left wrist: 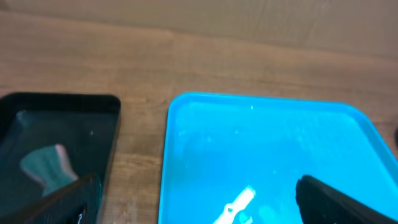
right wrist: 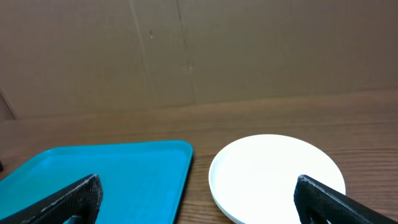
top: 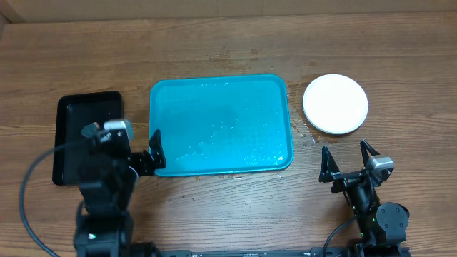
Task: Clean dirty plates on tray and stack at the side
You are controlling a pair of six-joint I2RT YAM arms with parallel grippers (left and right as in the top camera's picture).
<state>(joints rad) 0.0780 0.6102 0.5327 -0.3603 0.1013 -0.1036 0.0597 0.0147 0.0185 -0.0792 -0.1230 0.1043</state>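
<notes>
White plate (right wrist: 277, 171) rim cut off; left end effector (top: 146, 157), right end effector (top: 347, 161) apart.

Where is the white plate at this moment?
In the overhead view, the white plate lies on the table just right of the turquoise tray, not on it, beyond the open right gripper.

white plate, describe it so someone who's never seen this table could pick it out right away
Find the big turquoise tray in the middle. Just past its right end, by the far corner, the white plate sits on bare wood, ahead of the right hand. It is the only round, white thing; the turquoise tray and the black tray are rectangular.
</notes>
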